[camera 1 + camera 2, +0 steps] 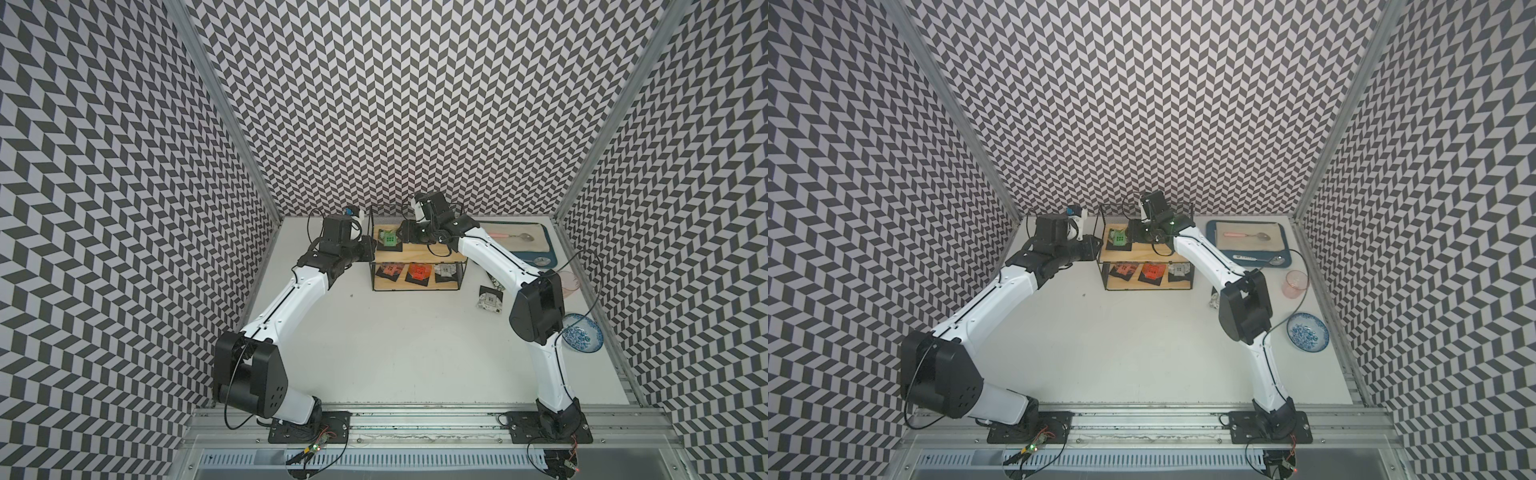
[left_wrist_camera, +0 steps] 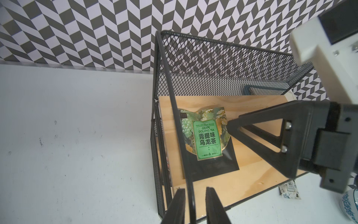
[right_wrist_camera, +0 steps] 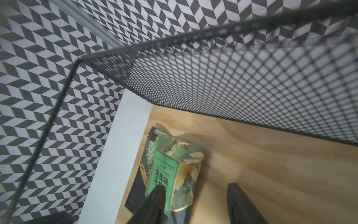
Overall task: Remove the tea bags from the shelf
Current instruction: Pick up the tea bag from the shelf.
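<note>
Right gripper [image 3: 196,186]: fingers spread wide, low over the top board of the shelf [image 1: 411,253]. One finger [image 3: 159,194] lies over the label of the green bag [image 3: 164,170]. The other stands over bare wood beside it. I see nothing pinched, and the bag lies flat on the board. In the left wrist view a fingertip meets the bag's edge.

Left gripper [image 2: 193,191]: fingers only a narrow slit apart, at the shelf's end nearest the left arm. A frame wire [image 2: 174,108] runs between them, closer to one finger. I cannot tell whether it is gripped.

Bags: the green bag is alone on the top board, toward the left-arm end. On the lower board a pink bag [image 1: 390,271], an orange-red bag [image 1: 419,273] and a silver bag [image 1: 444,271] lie in a row. Two loose bags lie on the table [image 1: 395,340], off the shelf and by the right arm, which partly hides them.

Surface and room: the table is white and lightly scuffed. At the back right is a blue tray [image 1: 1285,232] with a cloth, and a spoon [image 1: 1246,235] lies on it. In front of the tray stands a pink cup [image 1: 1295,283], and nearer me a blue bowl [image 1: 1307,332]. Black-and-white chevron walls close three sides.
</note>
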`<state>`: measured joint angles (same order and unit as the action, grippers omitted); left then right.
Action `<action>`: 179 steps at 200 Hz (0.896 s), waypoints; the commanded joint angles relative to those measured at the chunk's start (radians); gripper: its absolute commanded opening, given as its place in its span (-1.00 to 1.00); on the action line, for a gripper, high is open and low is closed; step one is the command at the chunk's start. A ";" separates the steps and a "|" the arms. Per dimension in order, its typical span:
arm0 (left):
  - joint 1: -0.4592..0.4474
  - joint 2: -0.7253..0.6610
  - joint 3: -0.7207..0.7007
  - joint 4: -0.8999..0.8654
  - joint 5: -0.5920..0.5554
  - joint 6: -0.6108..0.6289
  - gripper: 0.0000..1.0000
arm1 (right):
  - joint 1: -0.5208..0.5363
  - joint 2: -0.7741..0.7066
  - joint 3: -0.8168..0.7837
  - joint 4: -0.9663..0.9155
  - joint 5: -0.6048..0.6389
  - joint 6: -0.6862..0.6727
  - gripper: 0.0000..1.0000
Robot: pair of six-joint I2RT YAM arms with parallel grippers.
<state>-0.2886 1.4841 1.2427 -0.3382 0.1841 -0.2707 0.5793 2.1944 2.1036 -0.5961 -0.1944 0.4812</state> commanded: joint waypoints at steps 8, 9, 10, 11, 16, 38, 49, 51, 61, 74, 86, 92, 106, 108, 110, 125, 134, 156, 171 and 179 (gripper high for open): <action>-0.009 0.004 0.035 -0.010 -0.006 0.016 -0.53 | 0.002 0.026 0.015 0.048 -0.043 0.020 0.09; -0.009 0.005 0.035 -0.010 -0.006 0.016 -0.53 | 0.003 0.026 0.015 0.048 -0.044 0.020 0.08; -0.009 0.005 0.035 -0.010 -0.007 0.016 -0.53 | 0.003 0.026 0.015 0.049 -0.044 0.020 0.08; -0.009 0.005 0.035 -0.010 -0.007 0.015 -0.53 | 0.002 0.027 0.015 0.049 -0.045 0.021 0.08; -0.010 0.005 0.035 -0.010 -0.008 0.017 -0.53 | 0.003 0.028 0.015 0.054 -0.049 0.025 0.07; -0.009 0.005 0.034 -0.010 -0.009 0.015 -0.54 | 0.004 0.043 0.025 0.058 -0.062 0.036 0.04; -0.011 0.004 0.034 -0.011 -0.010 0.016 -0.54 | 0.004 0.049 0.031 0.059 -0.063 0.039 0.01; -0.009 0.004 0.034 -0.010 -0.009 0.016 -0.54 | 0.004 0.051 0.030 0.058 -0.063 0.040 0.01; -0.010 0.004 0.034 -0.010 -0.009 0.017 -0.54 | 0.004 0.054 0.032 0.055 -0.054 0.042 -0.02; -0.011 0.004 0.034 -0.010 -0.010 0.017 -0.54 | 0.002 0.059 0.033 0.052 -0.039 0.045 -0.06; -0.011 0.002 0.034 -0.010 -0.010 0.017 -0.54 | 0.002 0.063 0.037 0.045 -0.028 0.051 -0.11; -0.011 0.002 0.034 -0.010 -0.010 0.017 -0.54 | 0.002 0.065 0.038 0.043 -0.025 0.056 -0.13; -0.012 0.003 0.034 -0.010 -0.010 0.017 -0.53 | 0.002 0.071 0.039 0.041 -0.020 0.067 -0.18; -0.011 0.005 0.035 -0.010 -0.009 0.017 -0.54 | 0.002 0.071 0.038 0.041 -0.019 0.069 -0.18; -0.011 0.005 0.035 -0.010 -0.009 0.017 -0.54 | 0.002 0.072 0.039 0.042 -0.019 0.070 -0.19; -0.012 0.005 0.037 -0.011 -0.011 0.018 -0.54 | 0.003 0.077 0.038 0.042 -0.013 0.076 -0.25; -0.012 0.007 0.039 -0.012 -0.011 0.018 -0.54 | 0.003 0.078 0.038 0.044 -0.012 0.079 -0.27; -0.012 0.007 0.038 -0.013 -0.011 0.021 -0.53 | 0.004 0.080 0.039 0.049 -0.007 0.082 -0.32; -0.012 0.008 0.038 -0.013 -0.011 0.021 -0.54 | 0.003 0.083 0.040 0.050 -0.002 0.084 -0.36; -0.012 0.008 0.038 -0.013 -0.011 0.022 -0.54 | 0.002 0.083 0.040 0.051 -0.002 0.086 -0.39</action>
<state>-0.2943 1.4849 1.2446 -0.3382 0.1768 -0.2611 0.5793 2.2417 2.1311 -0.5423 -0.2180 0.5529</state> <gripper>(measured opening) 0.232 0.322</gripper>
